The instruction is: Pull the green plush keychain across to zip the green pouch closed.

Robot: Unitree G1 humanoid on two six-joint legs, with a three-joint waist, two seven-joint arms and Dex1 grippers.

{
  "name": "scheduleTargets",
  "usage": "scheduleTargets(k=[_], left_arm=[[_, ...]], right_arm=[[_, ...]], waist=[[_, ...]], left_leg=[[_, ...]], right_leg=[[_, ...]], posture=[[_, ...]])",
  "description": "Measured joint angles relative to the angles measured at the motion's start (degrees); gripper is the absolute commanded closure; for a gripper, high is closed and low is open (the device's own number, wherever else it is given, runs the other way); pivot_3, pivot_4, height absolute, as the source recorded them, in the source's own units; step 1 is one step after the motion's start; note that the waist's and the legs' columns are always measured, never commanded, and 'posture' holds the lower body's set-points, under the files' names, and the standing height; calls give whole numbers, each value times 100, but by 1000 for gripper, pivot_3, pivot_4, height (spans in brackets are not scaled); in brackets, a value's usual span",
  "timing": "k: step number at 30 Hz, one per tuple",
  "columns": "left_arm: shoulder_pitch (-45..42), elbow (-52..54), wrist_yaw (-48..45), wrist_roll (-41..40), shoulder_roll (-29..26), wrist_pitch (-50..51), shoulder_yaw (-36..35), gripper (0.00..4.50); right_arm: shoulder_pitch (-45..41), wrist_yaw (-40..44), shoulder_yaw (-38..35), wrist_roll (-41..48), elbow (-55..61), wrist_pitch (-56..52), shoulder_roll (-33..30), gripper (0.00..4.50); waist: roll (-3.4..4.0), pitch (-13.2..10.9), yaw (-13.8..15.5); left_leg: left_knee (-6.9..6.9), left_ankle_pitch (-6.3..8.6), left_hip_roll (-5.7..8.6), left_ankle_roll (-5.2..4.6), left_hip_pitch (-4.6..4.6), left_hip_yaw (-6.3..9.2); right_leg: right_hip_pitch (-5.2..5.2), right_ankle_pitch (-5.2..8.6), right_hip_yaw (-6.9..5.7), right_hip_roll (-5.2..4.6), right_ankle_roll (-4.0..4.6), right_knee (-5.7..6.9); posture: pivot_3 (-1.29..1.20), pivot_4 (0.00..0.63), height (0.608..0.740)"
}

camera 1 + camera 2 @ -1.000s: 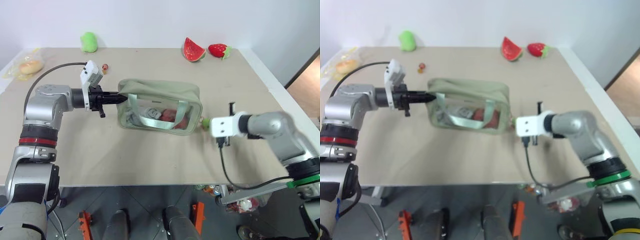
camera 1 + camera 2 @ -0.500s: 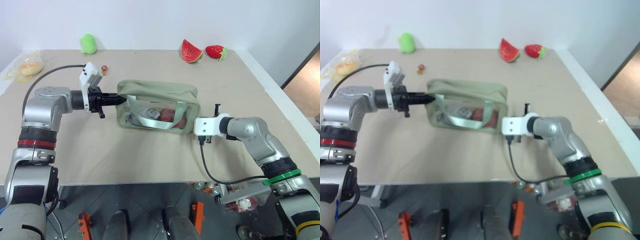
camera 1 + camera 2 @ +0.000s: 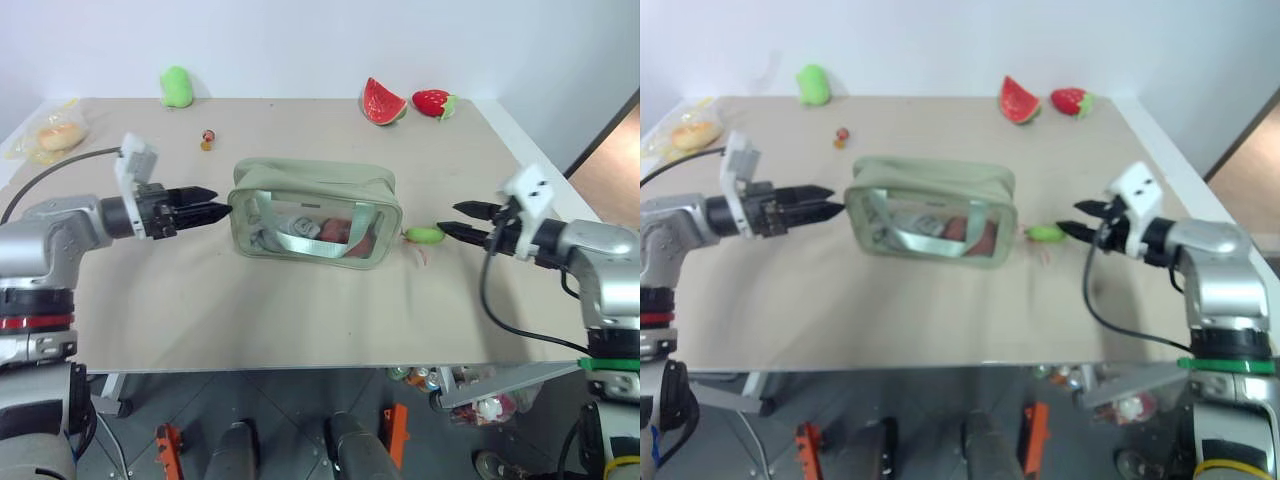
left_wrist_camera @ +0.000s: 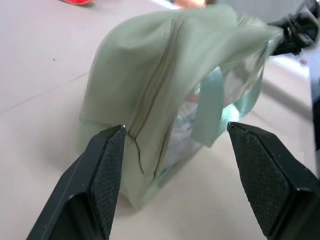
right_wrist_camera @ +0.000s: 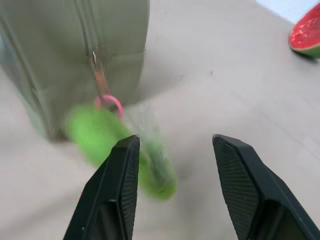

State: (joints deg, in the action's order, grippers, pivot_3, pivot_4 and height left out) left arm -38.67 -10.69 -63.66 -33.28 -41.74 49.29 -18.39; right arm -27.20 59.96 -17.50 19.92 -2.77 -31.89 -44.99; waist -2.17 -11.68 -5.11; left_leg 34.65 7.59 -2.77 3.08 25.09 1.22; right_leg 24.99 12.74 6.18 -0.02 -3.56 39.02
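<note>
a pale beige desk (image 3: 300, 310) stands against a white wall. near its middle sits the green pouch (image 3: 316, 212), upright, with clear side panels, a light green strap (image 3: 300, 240) draped over its front and the zipper along the top looking drawn shut as far as the blurred left wrist view lets me judge. the green plush keychain (image 3: 424, 235) lies on the desk just beside the pouch's right end, tied to the zipper pull by a short cord with a pink ring; nothing grips it.

the right hand (image 3: 462, 223) hovers a little to the right of the keychain, pointing toward it, its two black fingers (image 5: 120, 185) spread apart and empty. the left hand (image 3: 212, 209) hangs just beside the pouch's left end, aimed at it, fingers (image 4: 102, 175) also spread wide either side of that end without touching it.

along the far edge of the desk, well apart from the pouch, lie a loose light-green plush toy (image 3: 177, 85), a watermelon slice (image 3: 385, 101) and a strawberry (image 3: 434, 101). a small red and yellow item (image 3: 207, 138) sits between the toy and the pouch, and a bagged bun (image 3: 55, 133) rests at the far left corner.
</note>
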Motion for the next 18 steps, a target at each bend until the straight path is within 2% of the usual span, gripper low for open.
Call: scheduleTargets(k=[2, 4, 7, 8, 11, 12, 13, 15, 18], left_arm=[[380, 104, 442, -227, 51, 118, -624, 1107], [631, 272, 806, -353, 220, 115, -920, 1107], [948, 543, 1354, -469, 586, 35, -1148, 1107], [1197, 601, 1768, -504, 846, 11, -1279, 1107], [1298, 614, 1922, -505, 971, -19, -1329, 1107], [1405, 714, 2099, -519, 1086, -35, -1377, 1107], [1623, 1043, 2401, -571, 1400, -162, -1483, 1107], [1954, 1217, 2949, -535, 1893, -398, -1490, 1107], [2305, 1454, 3439, -401, 2267, -729, -1466, 1107]], right_arm=[[538, -23, -447, 607, 449, -570, 51, 2134], [874, -112, -598, 975, 795, -859, 175, 2134], [1161, -560, -826, 1267, 1098, -1090, 520, 2134], [1349, -1007, -967, 1383, 1201, -1235, 816, 2134], [1389, -1208, -1007, 1412, 1227, -1295, 952, 2134], [1394, -1515, -1055, 1431, 1308, -1350, 1127, 2134], [1384, -2131, -1236, 1469, 1587, -1373, 1619, 2134], [1363, -3129, -1130, 1376, 1970, -1321, 2268, 2134], [1416, -3837, -854, 1111, 2312, -1182, 2650, 2134]], waist=[[0, 0, 0], [-1, 0, 12], [-5, 3, 16], [-7, 4, 17], [-7, 3, 15], [-9, 2, 11], [-13, 5, 7], [-16, 10, -8], [-17, 11, -19]], left_leg=[[2, 1, -1, -1, 1, -1], [15, 1, 2, -1, -3, -1], [29, 0, 3, -1, -7, -6], [44, 0, 4, -1, -3, -7], [63, 0, 5, -1, 1, -8], [72, 0, 5, -1, 5, -8], [72, 0, 4, 0, 2, -8], [79, 4, 4, 6, -2, -7], [69, 7, 1, 10, 0, -4]], right_leg=[[1, 1, -1, 0, 1, 0], [-8, 0, -2, -2, 9, 0], [-20, 10, 0, -6, 34, -4], [-23, 9, 2, -7, 35, -6], [-22, 5, 5, -8, 37, -5], [-19, 1, 5, -8, 37, -6], [-22, 0, 7, -8, 37, -13], [-37, -8, 8, -9, 33, -34], [-56, -46, 5, -9, 39, -94]], posture=[[0, 150, 740], [0, 150, 740], [0, 150, 740], [0, 150, 740], [0, 150, 740], [0, 150, 740], [0, 150, 740], [0, 150, 740], [0, 150, 740]])
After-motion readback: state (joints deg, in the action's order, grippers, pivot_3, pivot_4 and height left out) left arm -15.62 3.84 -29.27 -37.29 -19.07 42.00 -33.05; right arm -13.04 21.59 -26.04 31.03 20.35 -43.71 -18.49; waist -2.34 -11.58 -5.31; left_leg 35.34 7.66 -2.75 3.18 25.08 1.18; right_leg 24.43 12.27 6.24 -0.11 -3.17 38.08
